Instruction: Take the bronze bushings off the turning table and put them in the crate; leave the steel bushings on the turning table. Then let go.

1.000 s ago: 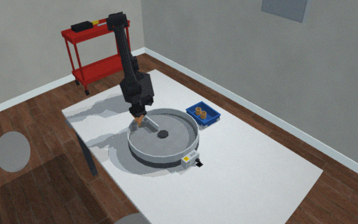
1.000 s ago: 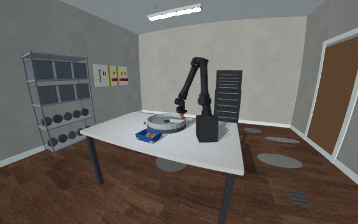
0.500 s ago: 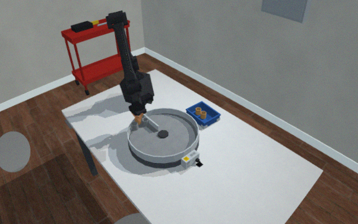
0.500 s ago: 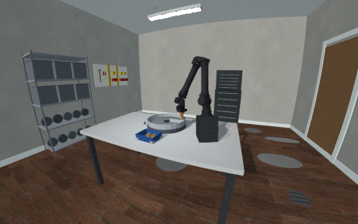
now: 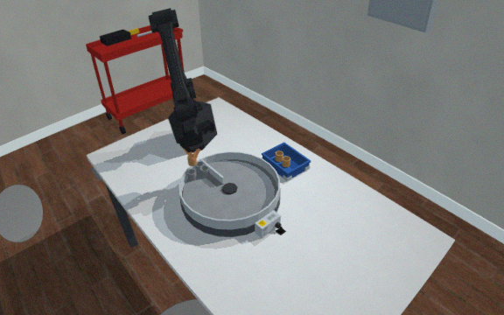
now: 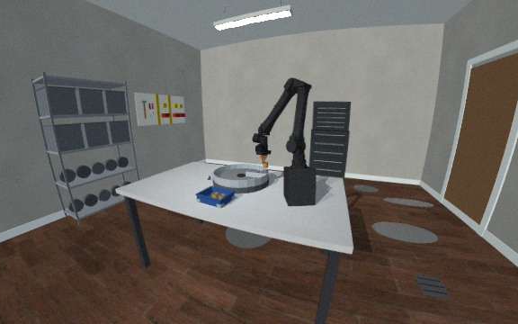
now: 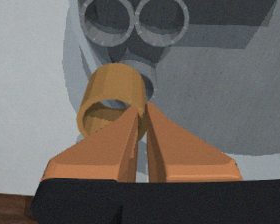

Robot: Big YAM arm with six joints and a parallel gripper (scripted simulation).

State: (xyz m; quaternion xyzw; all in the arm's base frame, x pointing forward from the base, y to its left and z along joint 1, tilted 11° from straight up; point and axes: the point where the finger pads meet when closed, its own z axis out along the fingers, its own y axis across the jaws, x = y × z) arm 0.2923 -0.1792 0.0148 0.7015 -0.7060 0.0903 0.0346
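My gripper [image 5: 193, 156] [image 6: 263, 160] [image 7: 142, 111] is shut on the wall of a bronze bushing [image 5: 192, 162] [image 6: 265, 166] [image 7: 114, 82], which hangs tilted above the edge of the turning table [image 5: 230, 222] [image 6: 241, 184] [image 7: 216, 100]. Below it, grey steel bushings stand on the turning table near the divider: one steel bushing [image 5: 191, 174] [image 7: 107, 39] and another steel bushing [image 5: 204, 169] [image 7: 162, 39] side by side. A third grey bushing [image 7: 149, 75] is partly hidden behind the held one in the wrist view. Two bronze bushings [image 5: 279, 156] [image 5: 286, 162] stand in the blue crate [image 5: 299, 170] [image 6: 204, 198].
A raised divider [image 5: 213, 171] [image 6: 255, 174] runs from the turning table's rim toward its dark hub [image 5: 229, 188]. A control box [image 5: 264, 224] sits at the turning table's side. The crate stands beside the turning table, on the robot base's [image 6: 299, 185] side of the white table [image 5: 344, 245].
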